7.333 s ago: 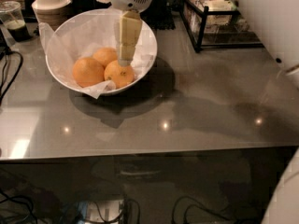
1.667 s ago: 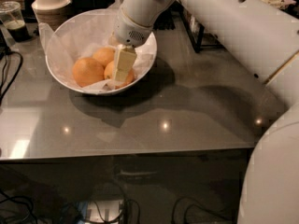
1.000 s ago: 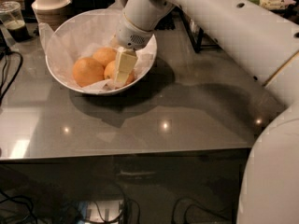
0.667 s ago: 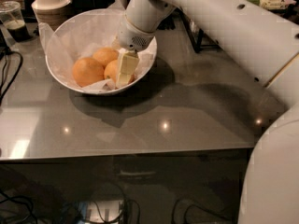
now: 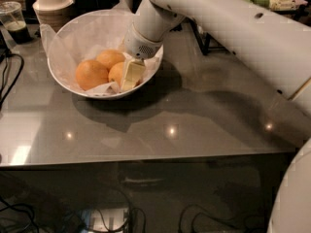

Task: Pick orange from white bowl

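The white bowl (image 5: pixel 63 76), lined with crinkled white paper, stands at the back left of the grey table. Three oranges lie in it: one at the left (image 5: pixel 90 74), one at the back (image 5: pixel 110 58) and the orange (image 5: pixel 116 73) at the right, half hidden by my gripper. No dark marks show on any of them. My gripper (image 5: pixel 128 79) reaches down into the bowl's right side and sits against the right orange, low in the bowl. My white arm (image 5: pixel 228 28) comes in from the upper right.
Stacked beige lidded bowls (image 5: pixel 51 1) and a plastic cup with dark drink (image 5: pixel 14 18) stand behind the bowl at the left. A black cable (image 5: pixel 7 81) runs along the table's left edge. A dark rack (image 5: pixel 209 38) is at the back right.
From 7.3 s ago the gripper has come down from above the bowl to the right orange. Over the last second it has shifted only slightly down and right; the oranges have hardly moved.
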You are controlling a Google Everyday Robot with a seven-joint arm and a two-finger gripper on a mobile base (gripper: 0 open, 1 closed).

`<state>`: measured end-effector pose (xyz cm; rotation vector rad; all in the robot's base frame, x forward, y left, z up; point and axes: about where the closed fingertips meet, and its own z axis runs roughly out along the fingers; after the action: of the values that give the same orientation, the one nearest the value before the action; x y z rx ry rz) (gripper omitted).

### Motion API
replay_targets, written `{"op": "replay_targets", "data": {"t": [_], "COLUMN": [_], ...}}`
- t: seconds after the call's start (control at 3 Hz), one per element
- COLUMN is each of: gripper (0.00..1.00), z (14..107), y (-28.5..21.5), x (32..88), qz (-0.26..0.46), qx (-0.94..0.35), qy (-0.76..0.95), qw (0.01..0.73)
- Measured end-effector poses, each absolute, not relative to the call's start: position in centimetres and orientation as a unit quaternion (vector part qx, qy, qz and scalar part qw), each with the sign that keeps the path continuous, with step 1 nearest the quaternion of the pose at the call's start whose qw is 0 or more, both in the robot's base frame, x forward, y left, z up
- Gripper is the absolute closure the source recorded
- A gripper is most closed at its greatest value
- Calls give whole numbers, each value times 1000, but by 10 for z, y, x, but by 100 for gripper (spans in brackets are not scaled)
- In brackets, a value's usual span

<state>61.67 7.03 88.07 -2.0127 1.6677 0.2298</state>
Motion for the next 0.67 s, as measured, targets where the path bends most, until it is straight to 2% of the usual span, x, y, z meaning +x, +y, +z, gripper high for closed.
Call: {"op": "replay_targets", "data": {"t": [0.67], "gripper": [22], "z": [881], "y": [73], "x": [617], "qz": [82], "qx": [-741], "qy": [614], "qw": [260]}}
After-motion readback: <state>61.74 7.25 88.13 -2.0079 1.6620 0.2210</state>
